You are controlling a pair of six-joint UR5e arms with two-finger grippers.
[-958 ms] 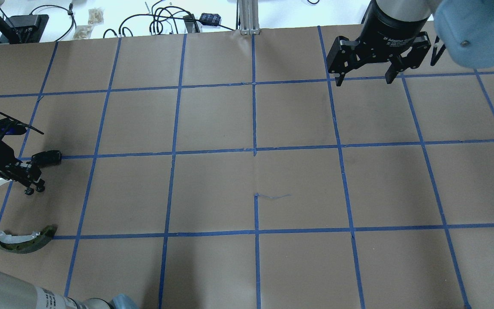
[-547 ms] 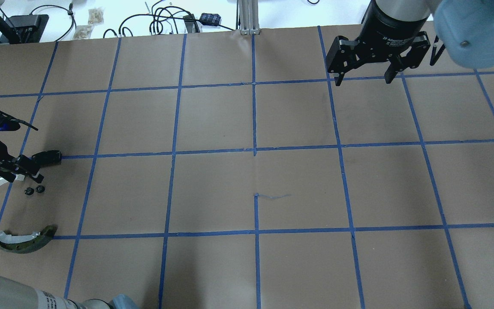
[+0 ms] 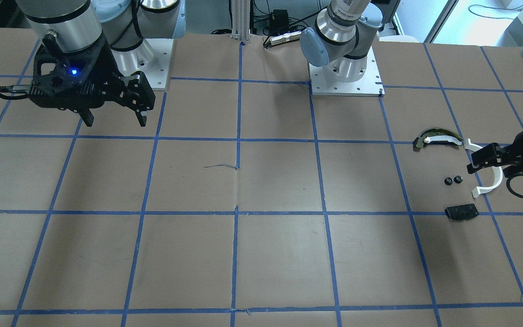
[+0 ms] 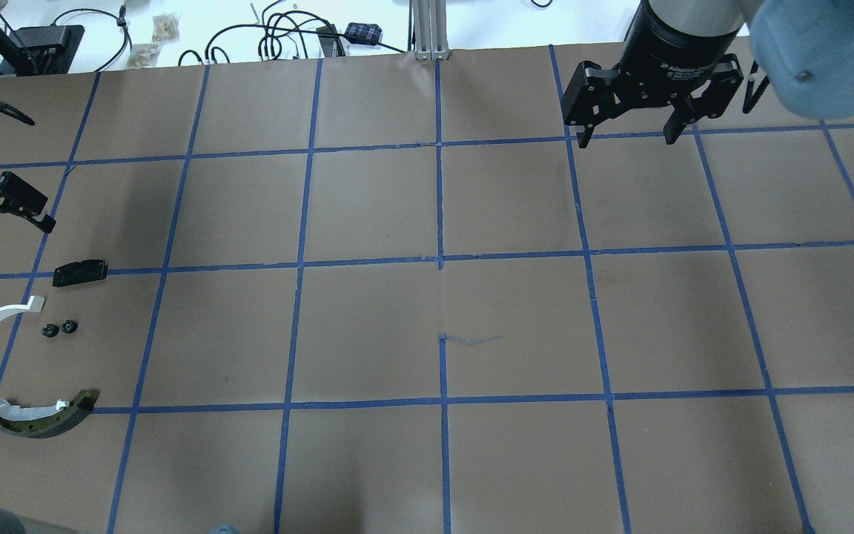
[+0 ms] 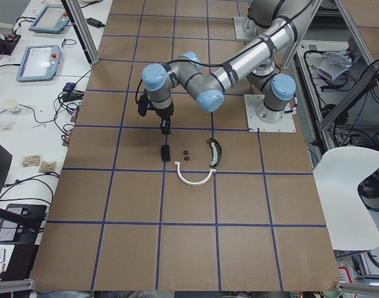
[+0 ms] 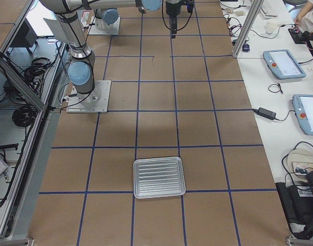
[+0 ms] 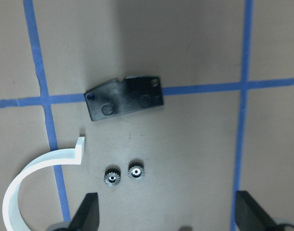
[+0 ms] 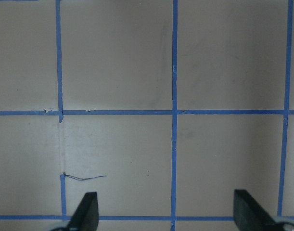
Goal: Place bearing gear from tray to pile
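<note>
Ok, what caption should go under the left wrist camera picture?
Open left pincer above two little gears, a black plate and a white half-ring on the taped table.

Two small dark toothed bearing gears (image 7: 135, 172) lie flat, side by side, near a thin white half-ring strip (image 7: 60, 158) and a flat black rectangular plate (image 7: 124, 97). The ribbed silver metal tray (image 6: 159, 177) lies flat, well apart.

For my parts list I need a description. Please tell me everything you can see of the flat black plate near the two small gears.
The black plate is flat, matte and roughly rectangular, plastic by its look, with one stepped end, shallow round marks and small holes. It lies flat on the brown paper, across a blue tape line. Nothing else touches it; the two gears lie apart.
</note>
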